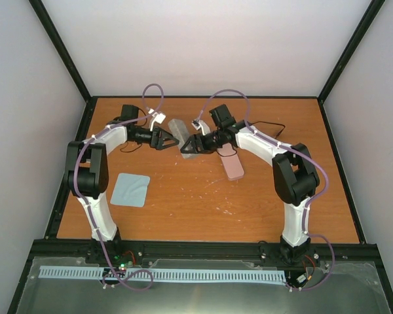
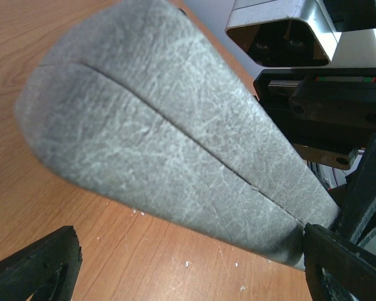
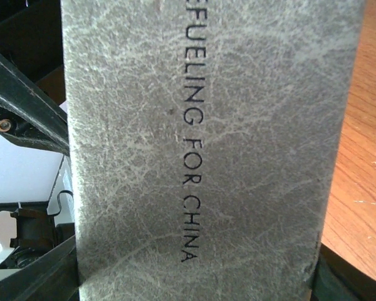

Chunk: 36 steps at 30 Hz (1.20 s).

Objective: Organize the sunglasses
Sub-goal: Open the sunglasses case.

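Sunglasses (image 1: 277, 127): none visible in any view; the thin black line just behind the right forearm is the robot's own cable. Similar thin black loop (image 1: 128, 148) beside the left forearm; a cable too.

Cases, two. One grey case (image 1: 178, 127), oblong, at mid-table towards the far side, between the two grippers; seam running along its length in the left wrist view (image 2: 163, 144), printed lettering ending "FOR CHINA" in the right wrist view (image 3: 194, 157). One pink case (image 1: 233, 165), flat on the table, partly under the right arm, just right of the grey one.

Cloth (image 1: 131, 190), one: light-blue, square, flat on the table near the left arm's elbow, apart from everything else.

Grippers, two. Left gripper (image 1: 172, 139): jaws spread wide, pointed at the grey case; one fingertip (image 2: 41, 263) clear of it, the other up against its near end. Right gripper (image 1: 187, 146): clamped across the width of the grey case at its near end, a finger (image 3: 31, 279) on each long edge.
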Each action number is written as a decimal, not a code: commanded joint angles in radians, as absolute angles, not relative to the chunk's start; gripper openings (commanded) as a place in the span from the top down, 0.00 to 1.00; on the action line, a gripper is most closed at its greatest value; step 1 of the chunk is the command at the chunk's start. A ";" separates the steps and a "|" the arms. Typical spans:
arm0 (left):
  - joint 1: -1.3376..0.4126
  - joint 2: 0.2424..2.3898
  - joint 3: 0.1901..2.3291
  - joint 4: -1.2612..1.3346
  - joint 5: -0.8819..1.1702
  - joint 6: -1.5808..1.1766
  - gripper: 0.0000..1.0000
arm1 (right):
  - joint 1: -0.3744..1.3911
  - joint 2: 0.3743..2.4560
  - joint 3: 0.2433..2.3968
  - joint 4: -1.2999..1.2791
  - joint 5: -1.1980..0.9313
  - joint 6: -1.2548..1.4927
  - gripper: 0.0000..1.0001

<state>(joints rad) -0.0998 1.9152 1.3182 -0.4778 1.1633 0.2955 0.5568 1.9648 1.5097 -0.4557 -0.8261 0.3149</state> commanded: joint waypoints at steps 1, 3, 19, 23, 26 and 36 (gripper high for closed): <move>-0.122 1.963 1.370 -0.419 1.067 0.286 0.05 | 0.583 1.923 1.536 -0.406 -0.936 0.292 0.60; -0.134 1.972 1.366 -0.420 1.045 0.292 0.05 | 0.584 1.920 1.542 -0.402 -0.945 0.295 0.61; -0.171 2.023 1.313 -0.445 0.895 0.352 0.08 | 0.586 1.847 1.594 -0.287 -0.996 0.388 0.66; -0.195 2.021 1.298 -0.437 0.877 0.354 0.08 | 0.586 1.830 1.592 -0.250 -0.999 0.413 0.71; -0.210 2.017 1.282 -0.428 0.870 0.350 0.08 | 0.586 1.821 1.586 -0.212 -1.002 0.440 0.72; -0.235 2.022 1.250 -0.413 0.838 0.349 0.08 | 0.579 1.777 1.579 -0.146 -1.007 0.484 0.94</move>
<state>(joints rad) -0.1547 1.9587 1.3014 -0.3817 1.0393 0.3042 0.5430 1.9606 1.5047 -0.5209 -0.7498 0.4923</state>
